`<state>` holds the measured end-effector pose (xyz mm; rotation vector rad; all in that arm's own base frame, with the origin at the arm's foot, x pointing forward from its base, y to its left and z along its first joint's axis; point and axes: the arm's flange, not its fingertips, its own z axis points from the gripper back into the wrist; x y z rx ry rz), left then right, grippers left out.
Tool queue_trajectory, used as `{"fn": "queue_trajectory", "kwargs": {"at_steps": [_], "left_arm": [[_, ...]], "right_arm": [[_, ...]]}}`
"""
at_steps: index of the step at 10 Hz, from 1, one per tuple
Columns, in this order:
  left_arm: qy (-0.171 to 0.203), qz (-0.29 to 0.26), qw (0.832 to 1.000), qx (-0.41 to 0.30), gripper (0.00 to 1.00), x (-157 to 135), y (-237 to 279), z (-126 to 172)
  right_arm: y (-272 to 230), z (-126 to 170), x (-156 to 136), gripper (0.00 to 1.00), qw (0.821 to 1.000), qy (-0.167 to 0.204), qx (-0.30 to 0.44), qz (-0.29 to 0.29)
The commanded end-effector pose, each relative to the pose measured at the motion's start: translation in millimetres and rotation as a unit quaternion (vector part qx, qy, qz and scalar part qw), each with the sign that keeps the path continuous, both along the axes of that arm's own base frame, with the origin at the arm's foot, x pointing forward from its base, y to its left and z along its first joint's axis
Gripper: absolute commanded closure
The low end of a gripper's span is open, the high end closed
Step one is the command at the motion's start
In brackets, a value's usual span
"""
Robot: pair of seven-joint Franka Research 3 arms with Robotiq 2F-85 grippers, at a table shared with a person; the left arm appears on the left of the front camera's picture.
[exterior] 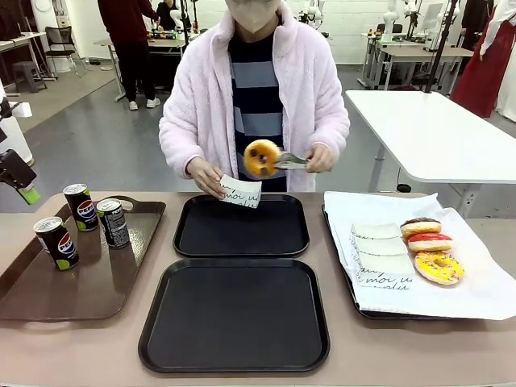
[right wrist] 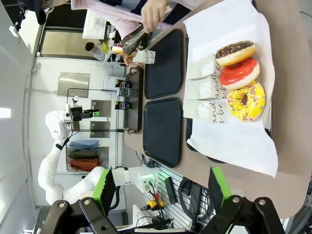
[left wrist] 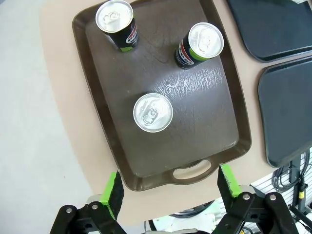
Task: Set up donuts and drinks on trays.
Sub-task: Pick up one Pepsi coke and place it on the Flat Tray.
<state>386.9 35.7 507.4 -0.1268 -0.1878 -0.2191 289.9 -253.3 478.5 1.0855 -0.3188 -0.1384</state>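
Note:
Across the table, a person holds a yellow-iced donut [exterior: 261, 157] in tongs over a printed paper sleeve [exterior: 240, 192] in the other hand, above the far black tray [exterior: 240, 230]. The near black tray [exterior: 234, 318] lies bare. Three Pepsi cans [exterior: 56, 242] [exterior: 80, 206] [exterior: 113, 222] stand on the brown tray [exterior: 97, 282]. My left gripper [left wrist: 170, 187] hangs open high above that brown tray [left wrist: 214, 122] and its cans [left wrist: 153, 112]; it also shows at the left edge [exterior: 20, 181]. My right gripper [right wrist: 161, 187] is open, off the table's right end.
At the right, a white-paper-lined tray [exterior: 476, 298] carries a chocolate donut [exterior: 420, 226], a red donut [exterior: 430, 241], a yellow sprinkled donut [exterior: 439, 267] and several paper sleeves [exterior: 379, 254]. A white table [exterior: 435, 129] stands behind on the right.

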Motion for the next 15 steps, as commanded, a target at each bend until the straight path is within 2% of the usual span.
{"fn": "queue_trajectory", "kwargs": {"at_steps": [1,3,4,6,10,15], "left_arm": [[0.002,0.011,1.0,0.009,0.0,8.4,-6.4,-1.8],[0.011,0.063,0.997,0.044,0.0,17.1,-20.0,-14.4],[0.023,0.082,0.995,0.055,0.0,35.0,-26.9,-19.6],[0.039,0.124,0.989,0.073,0.0,48.7,-29.4,-40.2],[0.071,0.144,0.983,0.089,0.0,74.4,-22.1,-68.3],[0.074,0.119,0.989,0.037,0.0,66.8,-16.9,-92.9]], "right_arm": [[0.3,-1.1,1.1,0.0,1.0,-0.006,0.006,-0.001],[0.3,-1.1,1.1,0.0,1.0,-0.006,0.006,-0.001],[0.3,-1.1,1.1,0.0,1.0,-0.006,0.006,-0.001],[0.3,-1.1,1.1,0.0,1.0,-0.006,0.006,-0.001],[0.3,-1.1,1.1,0.0,1.0,-0.006,0.006,-0.001],[0.3,-1.1,1.1,0.0,1.0,-0.006,0.006,-0.001]]}}
